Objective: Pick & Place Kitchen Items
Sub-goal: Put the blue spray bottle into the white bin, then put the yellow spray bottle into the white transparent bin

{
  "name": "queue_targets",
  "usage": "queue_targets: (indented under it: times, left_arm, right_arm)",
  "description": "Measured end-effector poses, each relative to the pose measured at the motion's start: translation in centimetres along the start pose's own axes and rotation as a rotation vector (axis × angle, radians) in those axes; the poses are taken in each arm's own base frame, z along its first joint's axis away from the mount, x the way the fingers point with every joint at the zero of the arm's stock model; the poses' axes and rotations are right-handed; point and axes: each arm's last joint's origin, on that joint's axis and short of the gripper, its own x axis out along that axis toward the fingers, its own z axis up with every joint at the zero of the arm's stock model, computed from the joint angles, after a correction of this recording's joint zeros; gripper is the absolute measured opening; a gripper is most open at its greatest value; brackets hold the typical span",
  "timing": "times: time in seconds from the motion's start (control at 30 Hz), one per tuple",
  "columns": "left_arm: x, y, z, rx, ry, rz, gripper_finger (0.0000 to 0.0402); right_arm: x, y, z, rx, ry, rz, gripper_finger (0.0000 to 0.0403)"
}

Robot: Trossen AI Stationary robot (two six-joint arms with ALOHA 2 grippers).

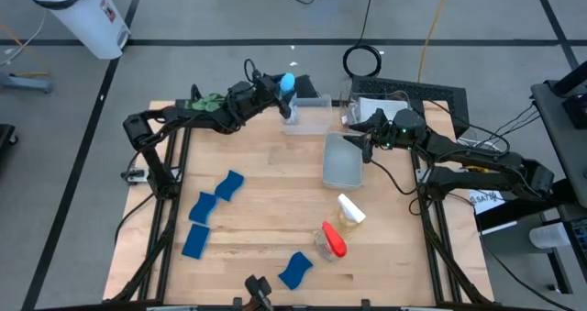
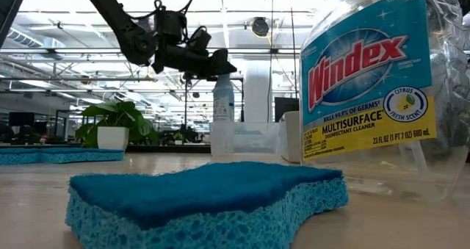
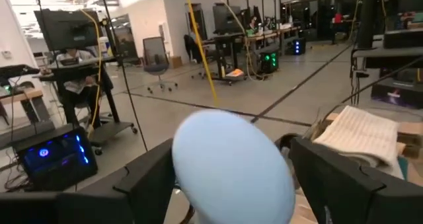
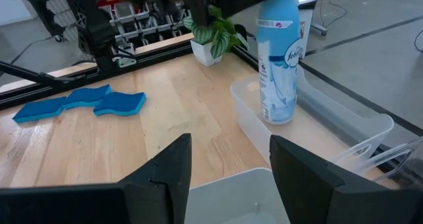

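Note:
A clear bottle with a pale blue top (image 1: 287,80) stands upright in a clear bin (image 1: 312,120) at the table's far middle; it also shows in the low view (image 2: 222,120) and the right wrist view (image 4: 279,59). My left gripper (image 1: 281,91) is part open around its top. My right gripper (image 4: 231,178) is open and empty above a second clear bin (image 1: 344,160). Several wavy blue sponges (image 1: 229,184) lie flat at the left and near side. A white-topped bottle (image 1: 350,210) and a red-topped bottle (image 1: 332,240) lie on the table. My left gripper has the bottle's rounded blue top (image 3: 231,171) between its two fingers (image 3: 149,184). The fingers come nearly level from the table's left side (image 2: 213,64). The bottle hangs or stands upright below them, its base (image 4: 277,118) down in the bin; whether it rests there I cannot tell.
A small green potted plant (image 1: 206,102) stands at the far left, under my left arm. A folded pale cloth (image 1: 371,109) lies at the far right. A large Windex bottle (image 2: 374,80) and a sponge (image 2: 205,197) lie at the near edge.

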Motion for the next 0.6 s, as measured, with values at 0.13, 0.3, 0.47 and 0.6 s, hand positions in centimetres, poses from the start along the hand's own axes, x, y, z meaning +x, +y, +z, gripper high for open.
queue_targets:
  times: [0.13, 0.3, 0.47, 0.6]
  left_arm:
    - [-0.5, -0.1, 1.3, 0.019, -0.005, -0.005, 0.0299]
    - [-1.6, 0.1, 3.3, 0.035, 0.003, -0.014, 0.03]
    - [-2.9, -0.1, 5.4, 0.009, 0.008, -0.03, 0.0303]
    - [-4.3, -0.6, 7.4, -0.004, -0.01, -0.056, 0.0304]
  right_arm:
    - [0.0, 0.0, 0.0, 0.0, 0.0, 0.0, 0.0171]
    - [0.0, 0.0, 0.0, 0.0, 0.001, 0.0, 0.0171]
    - [0.0, 0.0, 0.0, 0.0, 0.001, 0.0, 0.0171]
    - [0.0, 0.0, 0.0, 0.0, 0.002, 0.0, 0.0171]
